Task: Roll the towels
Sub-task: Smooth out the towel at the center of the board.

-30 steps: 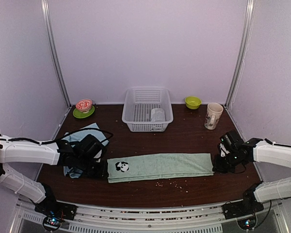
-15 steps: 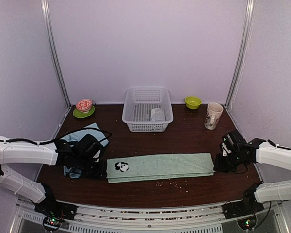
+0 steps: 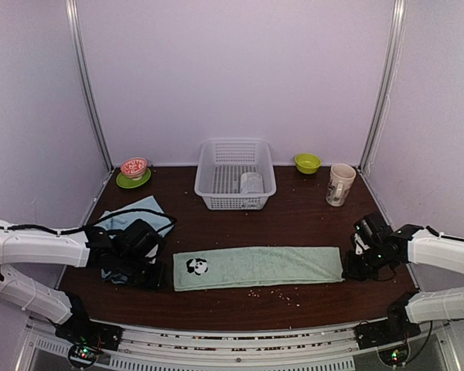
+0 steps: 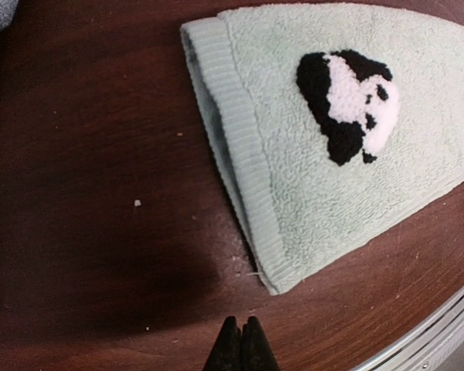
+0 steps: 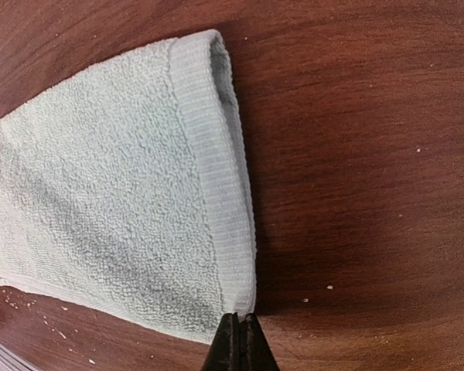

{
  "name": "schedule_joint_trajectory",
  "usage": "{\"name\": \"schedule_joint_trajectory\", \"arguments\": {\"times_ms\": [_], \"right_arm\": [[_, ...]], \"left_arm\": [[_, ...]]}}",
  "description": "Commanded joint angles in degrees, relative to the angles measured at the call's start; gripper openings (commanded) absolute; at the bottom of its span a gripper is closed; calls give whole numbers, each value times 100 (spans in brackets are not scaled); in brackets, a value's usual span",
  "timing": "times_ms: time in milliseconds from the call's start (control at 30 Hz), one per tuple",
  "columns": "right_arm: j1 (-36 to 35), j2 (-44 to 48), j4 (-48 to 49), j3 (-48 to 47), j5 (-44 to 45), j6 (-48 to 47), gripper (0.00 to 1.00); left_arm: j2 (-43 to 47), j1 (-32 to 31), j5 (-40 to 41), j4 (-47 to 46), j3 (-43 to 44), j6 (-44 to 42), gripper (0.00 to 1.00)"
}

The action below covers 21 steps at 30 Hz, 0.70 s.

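The pale green towel (image 3: 255,267) lies flat as a long folded strip across the front of the table, with its panda patch (image 3: 196,266) at the left end. My left gripper (image 3: 161,277) is shut and empty, on the wood just left of that end. The left wrist view shows the towel (image 4: 348,154) apart from my left gripper (image 4: 240,340). My right gripper (image 3: 348,269) is shut on the near corner of the right end (image 5: 100,201), with the cloth running into the tips of my right gripper (image 5: 240,332). The light blue towel (image 3: 127,224) lies crumpled behind my left arm. The greyish-white towel (image 3: 251,183) sits rolled in the basket.
The white lattice basket (image 3: 209,166) stands at the back centre. A red bowl (image 3: 134,167) on a green plate (image 3: 124,183) is at the back left. A green bowl (image 3: 308,162) and a mug (image 3: 340,184) are at the back right. Crumbs (image 3: 274,292) lie near the front edge.
The green towel has slid a little to the right with my right gripper. Its left end has come away from my left gripper, which has drawn back slightly.
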<state>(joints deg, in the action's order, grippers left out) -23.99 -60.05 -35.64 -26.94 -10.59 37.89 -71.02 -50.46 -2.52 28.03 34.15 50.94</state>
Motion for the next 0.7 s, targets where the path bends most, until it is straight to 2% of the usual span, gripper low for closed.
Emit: {"name": "schedule_joint_trajectory", "arguments": {"times_ms": [0,33,133,167,267,333,433,533,667], "right_arm": [[-9,-112,23,-38,-59,-36,0],[-17,-105,-1,-47,-81,-65,1],[-77,-74,-109,-121,-270,-121,36],[-123,-9,-192,-184,-227,-97,45],[-217,308,-621,-545,103,-47,56],[-236,484,-802,-906,390,-70,58],[-231,474,-436,-1252,633,-46,56],[-227,-191,216,-1443,451,4,44],[-225,-1248,869,-1632,151,98,31]], "left_arm": [[-45,-26,-74,-144,-27,-32,0],[-37,-26,-66,-132,-18,-49,0],[-51,-21,-77,-25,112,-115,0],[-47,-25,-93,36,173,-155,0],[50,-26,-21,351,478,-309,0],[159,-26,53,494,764,-441,1],[71,-26,-91,152,1180,-706,6],[-503,-26,-558,-383,1609,-954,6],[-1510,-49,-1005,-813,1879,-1116,0]]}}
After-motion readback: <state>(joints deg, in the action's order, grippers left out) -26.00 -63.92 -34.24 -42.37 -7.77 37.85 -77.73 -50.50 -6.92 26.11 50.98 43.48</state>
